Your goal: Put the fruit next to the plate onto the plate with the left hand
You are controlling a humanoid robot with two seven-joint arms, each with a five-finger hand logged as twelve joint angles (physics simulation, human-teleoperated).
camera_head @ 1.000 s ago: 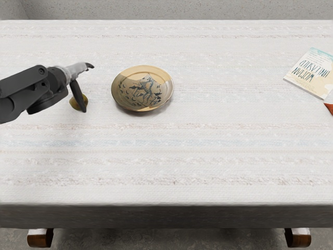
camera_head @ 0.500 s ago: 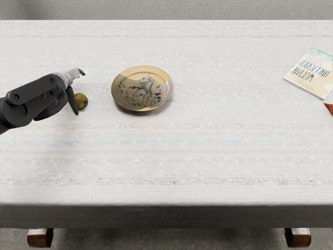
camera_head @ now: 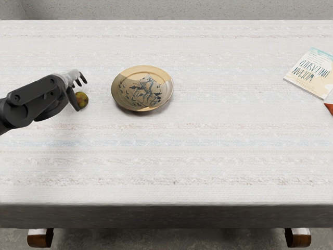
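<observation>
Hovering near the table's (camera_head: 208, 156) left edge, my left hand (camera_head: 74, 88) sits half-open, fingers loose and gripping nothing, just beside the fruit (camera_head: 82, 99), left of the plate (camera_head: 142, 87).

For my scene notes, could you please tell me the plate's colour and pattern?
The plate is tan-yellow with a dark painted design; head view.

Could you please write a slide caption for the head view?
Left robot hand poised at the small fruit, which lies on the table beside the patterned plate.
</observation>
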